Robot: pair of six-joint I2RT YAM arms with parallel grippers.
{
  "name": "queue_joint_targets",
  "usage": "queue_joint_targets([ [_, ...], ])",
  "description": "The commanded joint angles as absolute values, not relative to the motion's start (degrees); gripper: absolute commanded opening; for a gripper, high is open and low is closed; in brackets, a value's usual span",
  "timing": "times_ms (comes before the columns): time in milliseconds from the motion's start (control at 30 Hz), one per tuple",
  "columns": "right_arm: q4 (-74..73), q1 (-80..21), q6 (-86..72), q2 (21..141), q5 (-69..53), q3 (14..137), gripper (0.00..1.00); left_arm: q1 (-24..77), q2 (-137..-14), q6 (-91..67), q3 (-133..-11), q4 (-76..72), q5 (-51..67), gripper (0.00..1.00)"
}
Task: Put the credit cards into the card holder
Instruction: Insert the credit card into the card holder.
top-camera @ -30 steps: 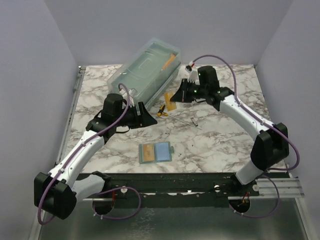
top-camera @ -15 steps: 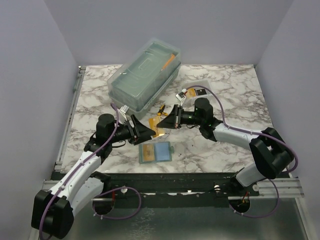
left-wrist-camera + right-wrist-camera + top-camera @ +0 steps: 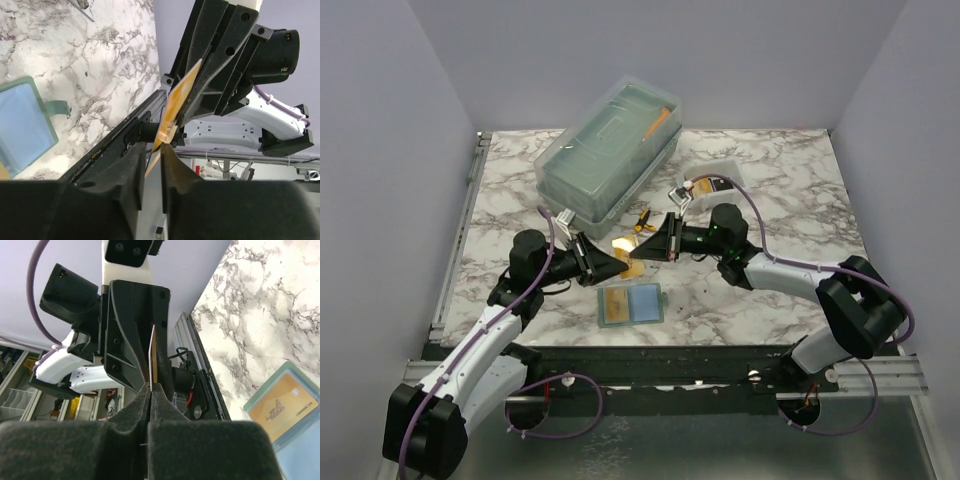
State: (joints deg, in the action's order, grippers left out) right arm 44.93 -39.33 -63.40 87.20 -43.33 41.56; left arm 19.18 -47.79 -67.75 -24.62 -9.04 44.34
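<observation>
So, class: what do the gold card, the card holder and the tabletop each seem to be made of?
The gold card is probably plastic: thin, stiff, with a shiny face. The card holder looks like soft vinyl, with a grey-green border and clear pockets. The tabletop has a marble look, grey veins on white; real stone or printed laminate cannot be told.

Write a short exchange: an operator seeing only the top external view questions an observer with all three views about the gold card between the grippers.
Operator: Which side has hold of it?
Observer: The right gripper is shut on the gold card; the right wrist view shows the card edge-on between its closed jaws.
Operator: And the other arm?
Observer: The card's lower end sits in the gap between the fingers of the left gripper; whether they pinch it is unclear.
</observation>
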Motion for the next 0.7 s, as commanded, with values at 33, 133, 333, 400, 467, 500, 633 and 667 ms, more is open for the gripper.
queue_joint_targets([
  [33, 40.7, -39.7, -60.5, 85.0, -43.5, 40.8, 0.0, 18.9, -47.3, -56.5, -28.9, 2.1, 38.9, 0.09],
  [133, 26.7, -39.7, -53.4, 83.1, -38.4, 42.2, 0.17, 18.9, -48.8, -47.1, -33.8, 14.3, 33.9, 0.0],
  [333, 3.2, -41.0, -42.1, 82.8, -25.0, 45.9, 0.55, 19.0, -52.6, -42.2, -36.7, 22.4, 29.8, 0.0],
  [400, -4.5, -43.1, -39.9, 83.7, -18.9, 47.6, 0.62, 19.0, -54.5, -42.9, -36.9, 23.9, 27.9, 0.0],
  [467, -11.3, -47.2, -38.6, 85.5, -11.4, 49.9, 0.68, 19.0, -56.0, -43.7, -36.7, 24.4, 27.2, 0.0],
  [500, -14.3, -49.3, -38.5, 86.5, -7.1, 51.4, 0.7, 19.0, -56.5, -44.1, -36.3, 24.3, 27.2, 0.0],
  [633, -23.6, -56.1, -40.6, 91.7, 6.6, 55.7, 0.71, 21.5, -58.3, -44.2, -35.9, 24.3, 24.7, 0.0],
  [667, -26.3, -56.9, -41.1, 93.1, 8.9, 56.9, 0.72, 22.4, -58.9, -44.2, -36.0, 24.3, 23.9, 0.0],
])
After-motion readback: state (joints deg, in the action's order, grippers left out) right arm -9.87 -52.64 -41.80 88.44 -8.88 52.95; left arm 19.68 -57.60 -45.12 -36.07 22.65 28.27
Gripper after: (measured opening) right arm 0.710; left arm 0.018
